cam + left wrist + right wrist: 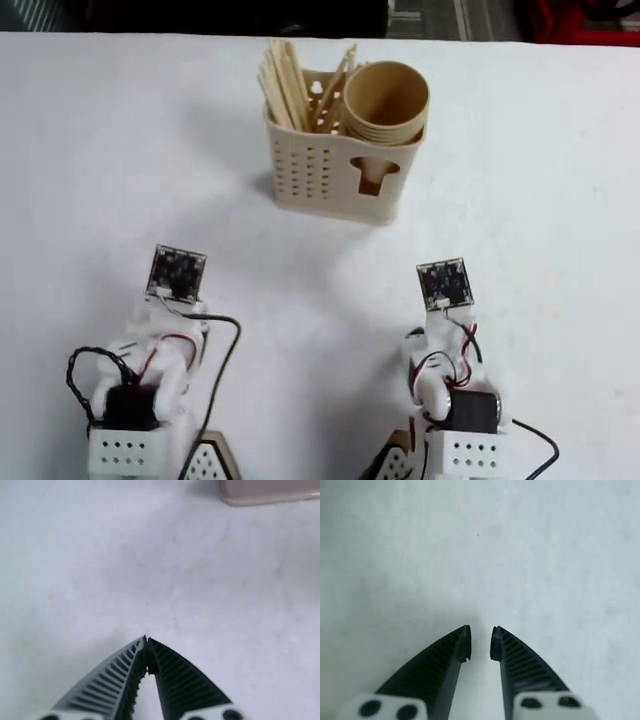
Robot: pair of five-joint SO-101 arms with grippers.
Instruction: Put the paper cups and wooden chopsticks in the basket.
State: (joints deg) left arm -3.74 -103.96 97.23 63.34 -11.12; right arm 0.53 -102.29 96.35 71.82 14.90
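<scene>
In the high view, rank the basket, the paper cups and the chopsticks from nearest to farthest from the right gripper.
Measured from the right gripper, at the arms' edge of the table:
1. Basket: mid-table, its front wall faces the arms.
2. Paper cups: stacked in the basket's right side.
3. Chopsticks: standing in the basket's left side, farthest across.

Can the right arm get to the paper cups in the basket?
Probably yes. Nothing stands between the right gripper and the basket, and the paper cups poke up above its rim on that arm's side.
</scene>
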